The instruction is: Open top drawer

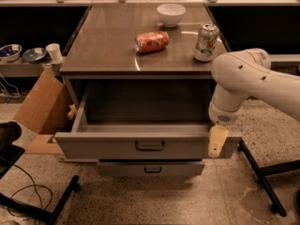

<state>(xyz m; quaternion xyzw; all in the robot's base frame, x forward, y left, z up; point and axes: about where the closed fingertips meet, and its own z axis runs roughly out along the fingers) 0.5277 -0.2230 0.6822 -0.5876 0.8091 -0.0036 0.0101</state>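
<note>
The top drawer stands pulled far out of the grey cabinet, showing a deep plain grey interior. Its small dark loop handle is at the centre of the front. My gripper hangs at the drawer's right front corner, to the right of the handle. One cream finger shows in front of the drawer's front panel. The white arm reaches in from the right. A narrower grey drawer below sticks out a little.
On the cabinet top stand a white bowl, a tipped orange can and an upright green can. A cardboard box leans at the left. Black stand legs cross the floor at right; cables and a dark base lie at left.
</note>
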